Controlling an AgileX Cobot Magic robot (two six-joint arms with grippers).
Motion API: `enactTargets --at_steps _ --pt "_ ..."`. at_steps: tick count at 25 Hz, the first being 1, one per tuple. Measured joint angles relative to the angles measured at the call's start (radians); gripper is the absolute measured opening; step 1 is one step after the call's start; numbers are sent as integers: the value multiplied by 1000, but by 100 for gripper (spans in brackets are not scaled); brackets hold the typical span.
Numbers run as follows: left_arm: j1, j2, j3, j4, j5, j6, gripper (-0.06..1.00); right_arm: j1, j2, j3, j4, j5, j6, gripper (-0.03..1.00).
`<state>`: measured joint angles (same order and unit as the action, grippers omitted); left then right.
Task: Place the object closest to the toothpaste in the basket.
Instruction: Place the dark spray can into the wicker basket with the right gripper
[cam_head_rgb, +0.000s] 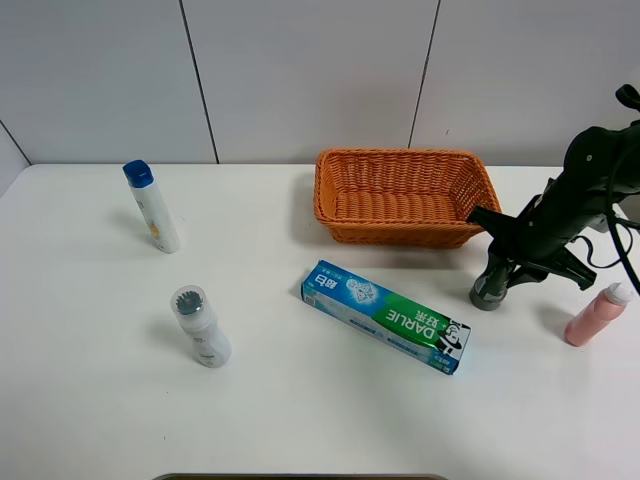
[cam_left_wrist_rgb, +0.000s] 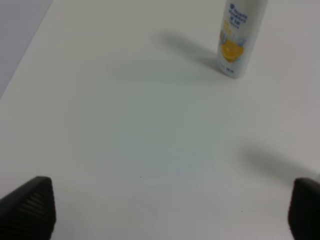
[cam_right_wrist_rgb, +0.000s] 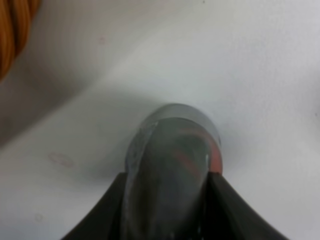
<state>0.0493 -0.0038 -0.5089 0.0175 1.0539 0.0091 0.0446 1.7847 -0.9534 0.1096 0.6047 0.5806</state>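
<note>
the right gripper (cam_head_rgb: 505, 266) is clamped on the grey canister (cam_head_rgb: 487, 293), tilted low at the table (cam_head_rgb: 300, 420) between the toothpaste box (cam_head_rgb: 386, 316) and the pink bottle (cam_head_rgb: 597, 315), just off the basket (cam_head_rgb: 400, 232)'s near right corner. the left gripper (cam_left_wrist_rgb: 167, 209)'s jaws stand wide apart over bare tabletop.

The bench (cam_head_rgb: 300, 430) is smooth, matt white, and the basket (cam_head_rgb: 395, 233) at its 12 o'clock is rough woven wicker. The toothpaste (cam_head_rgb: 385, 315) box at the centre looks like glossy printed card, while the grey cylinder (cam_right_wrist_rgb: 172, 150) near 3 o'clock has a dull sheen, metal or plastic I cannot tell. The pink bottle (cam_head_rgb: 592, 318) and blue-capped bottle (cam_head_rgb: 153, 207) look like smooth plastic; the left gripper (cam_left_wrist_rgb: 172, 212) has matt black, ribbed fingers (cam_left_wrist_rgb: 31, 206).
</note>
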Motion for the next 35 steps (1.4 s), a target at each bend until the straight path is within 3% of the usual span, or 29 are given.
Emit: enactTargets --at_steps 15,21,35 --pt "0 0 0 0 0 0 94 24 -203 0 -5 133 -44 35" --pt "0 0 0 0 0 0 94 60 -353 0 -5 134 -69 35" --pt "0 0 0 0 0 0 94 62 -578 -17 -8 138 -439 35"
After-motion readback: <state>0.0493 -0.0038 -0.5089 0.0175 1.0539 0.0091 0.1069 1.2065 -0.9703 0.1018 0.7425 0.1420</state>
